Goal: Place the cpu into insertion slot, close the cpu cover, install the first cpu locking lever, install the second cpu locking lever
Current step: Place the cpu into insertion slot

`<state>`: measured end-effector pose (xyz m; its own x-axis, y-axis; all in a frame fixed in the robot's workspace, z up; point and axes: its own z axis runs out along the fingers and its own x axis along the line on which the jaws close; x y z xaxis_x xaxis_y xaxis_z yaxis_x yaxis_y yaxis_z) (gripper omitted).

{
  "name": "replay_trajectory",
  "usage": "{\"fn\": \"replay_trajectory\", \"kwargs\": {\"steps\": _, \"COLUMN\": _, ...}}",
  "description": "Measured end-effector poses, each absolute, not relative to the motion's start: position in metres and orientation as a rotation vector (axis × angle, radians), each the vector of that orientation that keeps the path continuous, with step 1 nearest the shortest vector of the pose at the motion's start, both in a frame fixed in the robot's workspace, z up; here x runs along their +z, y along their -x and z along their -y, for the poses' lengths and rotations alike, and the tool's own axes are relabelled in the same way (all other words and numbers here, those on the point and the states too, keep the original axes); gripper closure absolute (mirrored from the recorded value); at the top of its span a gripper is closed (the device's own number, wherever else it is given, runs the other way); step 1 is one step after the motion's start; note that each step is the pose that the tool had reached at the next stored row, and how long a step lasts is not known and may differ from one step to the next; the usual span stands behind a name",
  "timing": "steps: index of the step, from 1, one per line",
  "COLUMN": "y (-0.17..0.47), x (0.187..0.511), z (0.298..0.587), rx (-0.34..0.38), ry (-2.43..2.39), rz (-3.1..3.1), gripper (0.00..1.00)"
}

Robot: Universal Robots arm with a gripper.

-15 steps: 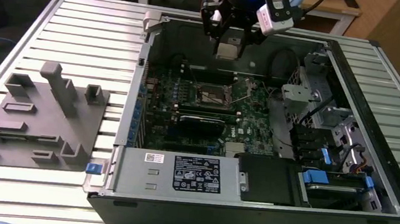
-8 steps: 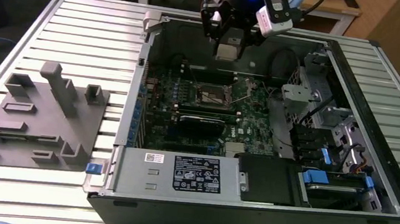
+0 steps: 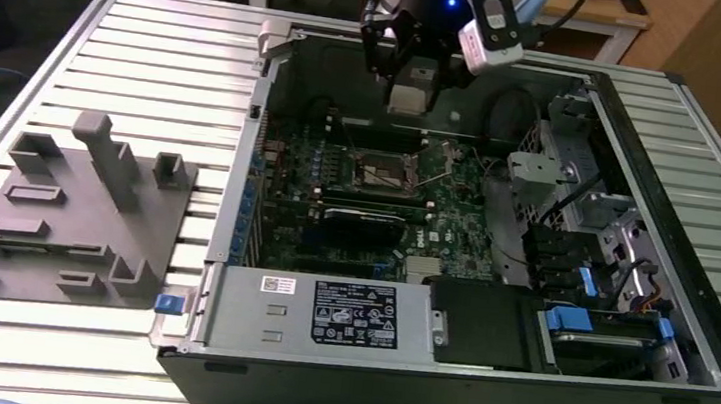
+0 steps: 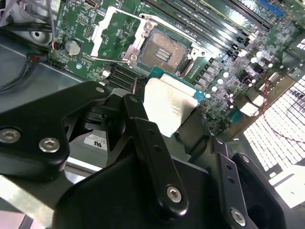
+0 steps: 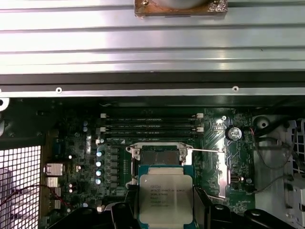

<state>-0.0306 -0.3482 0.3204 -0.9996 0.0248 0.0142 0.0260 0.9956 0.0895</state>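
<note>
Ribbed metal tabletop (image 3: pixel 108 45) under open computer case (image 3: pixel 680 226), black pincer (image 5: pixel 165 212) clamped on flat square silvery cpu (image 5: pixel 165 191), held above square black insertion slot (image 5: pixel 159 157), thin silver cpu cover (image 4: pixel 98 31) hinged open beside slot

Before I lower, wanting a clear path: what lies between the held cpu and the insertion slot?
Bare: in the second wrist view nothing stands between the cpu and the open insertion slot.
</note>
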Motion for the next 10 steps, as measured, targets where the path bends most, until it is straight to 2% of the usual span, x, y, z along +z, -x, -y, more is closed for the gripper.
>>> {"fn": "replay_trajectory", "kwargs": {"steps": 10, "y": 0.0307, "x": 0.3126, "z": 0.3482, "rx": -0.140, "ry": 0.040, "rz": 3.126, "gripper": 0.46}}
